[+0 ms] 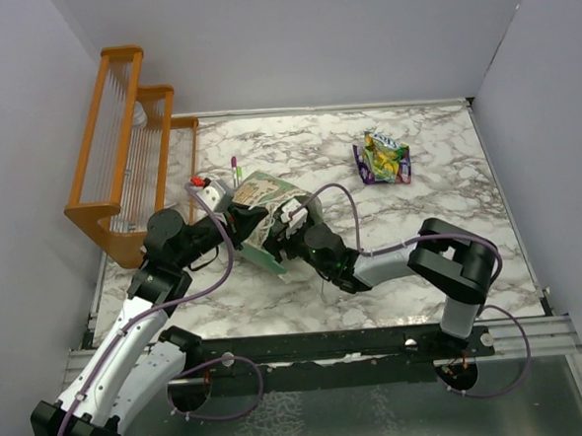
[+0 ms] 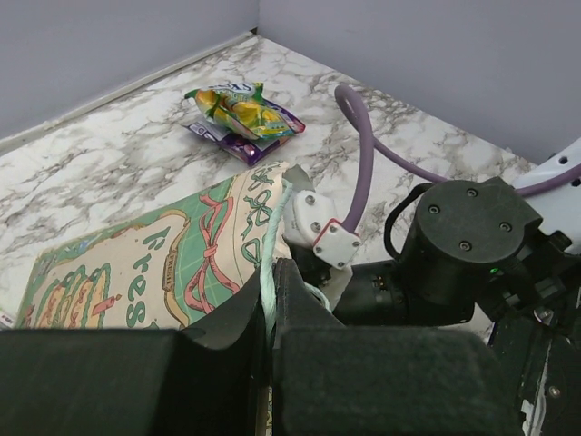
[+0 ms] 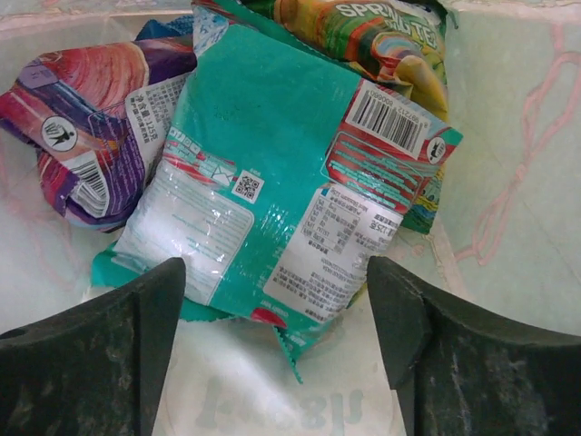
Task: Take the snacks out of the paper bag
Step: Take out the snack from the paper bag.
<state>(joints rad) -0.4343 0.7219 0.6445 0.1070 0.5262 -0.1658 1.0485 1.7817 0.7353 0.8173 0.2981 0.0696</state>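
Right gripper (image 3: 281, 304) splayed wide inside the paper bag (image 3: 522, 182), closed on nothing, one finger at 8 o'clock and one at 4 o'clock of a teal packet (image 3: 263, 154). Left gripper (image 2: 270, 304) clamped tight on the bag's mint rim, propping the mouth toward the other arm. Just past the teal packet, at its 10 o'clock, a purple packet (image 3: 86, 113); at its 1 o'clock a green-and-yellow packet (image 3: 363, 32), partly under it. Farther off, at 1 o'clock on the marble table (image 1: 447, 184), well apart from the bag, two packets (image 1: 383, 158) already out, one on the other. Orange rack (image 1: 119, 159) away at 10 o'clock, no part in this.

Judged mid-task: at least three snacks left inside. Likely trouble: buckling the slick, flat-lying foil on closing from both edges and sliding off it, or pinching the packet beneath as well and dragging two out. Could also snag the thin paper wall on the way out and pull the rim from the left pinch, letting the mouth collapse. Best to nip the near edge squarely and withdraw along the bag's length
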